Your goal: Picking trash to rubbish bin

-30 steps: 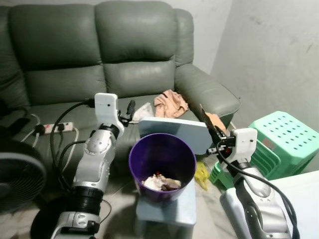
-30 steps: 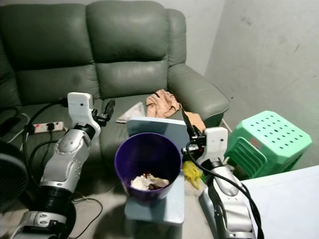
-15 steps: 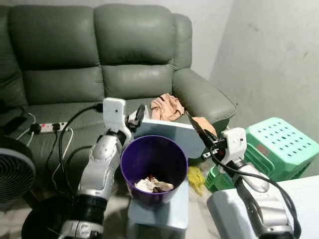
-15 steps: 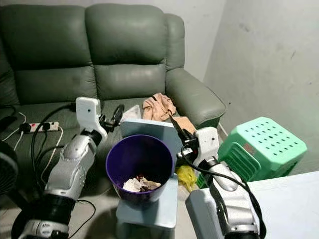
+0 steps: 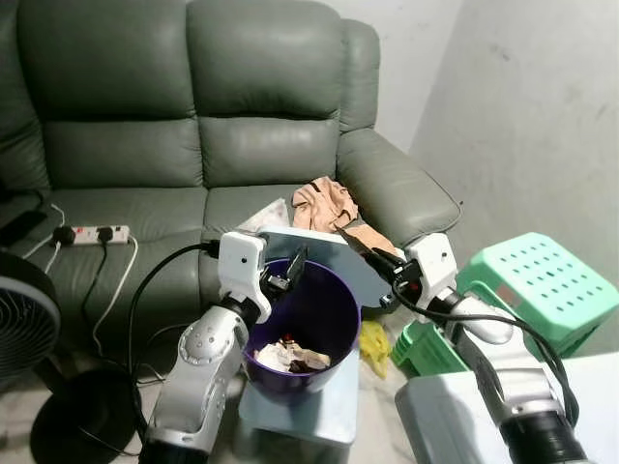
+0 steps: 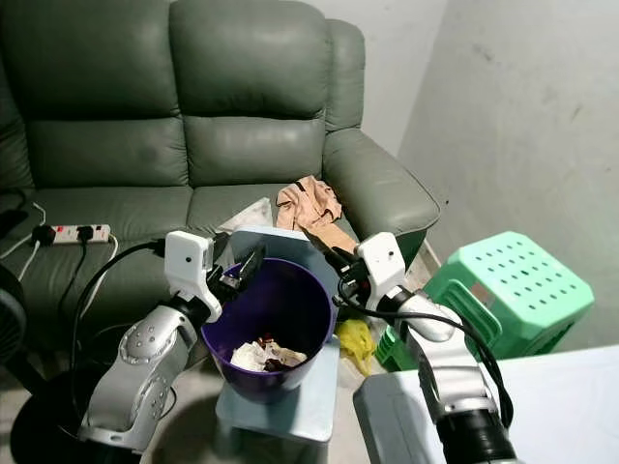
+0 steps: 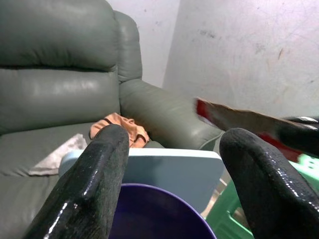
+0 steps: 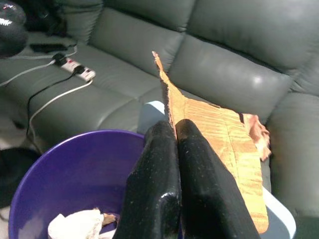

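The right gripper [image 8: 172, 149] is clamped on a flat piece of cardboard just above the purple bin's [image 5: 324, 309] far rim. The left gripper [image 5: 290, 274], fingers apart, hovers over the bin's left side.

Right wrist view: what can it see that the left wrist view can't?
The right wrist view looks into the purple bin, showing crumpled trash at the bottom and a power strip on the sofa. The left wrist view catches the green stool and bare wall. Both show the flat cardboard pinched in the right gripper, and the sofa.
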You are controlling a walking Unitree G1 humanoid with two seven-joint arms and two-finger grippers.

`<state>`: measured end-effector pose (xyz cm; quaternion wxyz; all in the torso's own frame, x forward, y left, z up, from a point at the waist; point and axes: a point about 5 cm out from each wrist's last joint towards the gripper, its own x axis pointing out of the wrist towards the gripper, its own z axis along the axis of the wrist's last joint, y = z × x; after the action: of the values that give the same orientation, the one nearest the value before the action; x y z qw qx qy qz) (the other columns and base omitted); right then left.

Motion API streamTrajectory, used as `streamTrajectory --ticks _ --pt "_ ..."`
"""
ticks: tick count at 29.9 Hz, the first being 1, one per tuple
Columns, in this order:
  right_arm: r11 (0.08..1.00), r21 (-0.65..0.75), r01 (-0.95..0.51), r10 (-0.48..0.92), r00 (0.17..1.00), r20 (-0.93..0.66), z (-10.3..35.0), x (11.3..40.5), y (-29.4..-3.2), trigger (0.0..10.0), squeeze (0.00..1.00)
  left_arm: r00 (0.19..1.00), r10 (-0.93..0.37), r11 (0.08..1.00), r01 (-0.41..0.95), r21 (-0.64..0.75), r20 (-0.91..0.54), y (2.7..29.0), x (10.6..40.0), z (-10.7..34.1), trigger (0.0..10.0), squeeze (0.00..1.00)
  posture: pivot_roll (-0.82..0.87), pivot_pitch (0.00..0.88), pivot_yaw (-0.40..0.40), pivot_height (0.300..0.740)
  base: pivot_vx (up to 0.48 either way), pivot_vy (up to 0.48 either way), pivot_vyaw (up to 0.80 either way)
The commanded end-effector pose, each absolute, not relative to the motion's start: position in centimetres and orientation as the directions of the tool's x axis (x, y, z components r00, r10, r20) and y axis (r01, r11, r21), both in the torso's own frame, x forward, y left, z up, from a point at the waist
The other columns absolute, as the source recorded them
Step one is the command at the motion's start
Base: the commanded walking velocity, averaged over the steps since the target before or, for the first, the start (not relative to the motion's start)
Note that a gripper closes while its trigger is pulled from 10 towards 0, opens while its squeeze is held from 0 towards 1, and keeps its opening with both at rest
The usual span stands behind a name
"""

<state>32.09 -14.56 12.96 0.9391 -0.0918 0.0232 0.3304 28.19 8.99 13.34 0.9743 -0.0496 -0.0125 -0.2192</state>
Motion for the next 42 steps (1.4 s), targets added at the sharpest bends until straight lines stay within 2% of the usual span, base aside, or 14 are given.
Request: streamTrajectory --ticks 1,8,16,32,42 --pt "0.739 -0.185 -0.647 0.635 0.762 -0.13 13.1 32.7 -14.7 10.0 0.0 0.897 -0.438 0.892 0.442 -0.096 0.055 8.2 27.3 13.8 10.0 0.0 0.08 0.0 -0.161 0.74 0.0 0.0 0.0" --pt "0.68 -0.207 -0.704 0.676 0.711 -0.194 12.7 33.6 -14.4 10.0 0.0 0.919 -0.392 0.911 0.394 -0.122 0.036 8.1 25.3 13.7 10.0 0.0 0.11 0.009 -0.201 0.74 0.0 0.0 0.0" --pt "0.602 -0.202 -0.772 0.718 0.635 -0.285 11.3 34.2 -13.6 10.0 0.0 0.928 -0.37 0.915 0.373 -0.154 0.054 7.4 22.8 14.8 10.0 0.0 0.14 0.092 -0.231 0.74 0.0 0.0 0.0" --pt "0.575 -0.155 -0.803 0.724 0.588 -0.36 8.4 34.4 -9.4 10.0 0.0 0.928 -0.367 0.916 0.372 -0.148 0.057 7.0 20.8 15.7 10.0 0.0 0.17 0.128 -0.228 0.74 0.0 0.0 0.0" --pt "0.605 -0.14 -0.783 0.689 0.604 -0.401 7.2 34.2 -7.4 10.0 0.0 0.924 -0.379 0.91 0.381 -0.163 0.041 6.7 20.5 15.6 10.0 0.0 0.17 0.13 -0.228 0.74 0.0 0.0 0.0"
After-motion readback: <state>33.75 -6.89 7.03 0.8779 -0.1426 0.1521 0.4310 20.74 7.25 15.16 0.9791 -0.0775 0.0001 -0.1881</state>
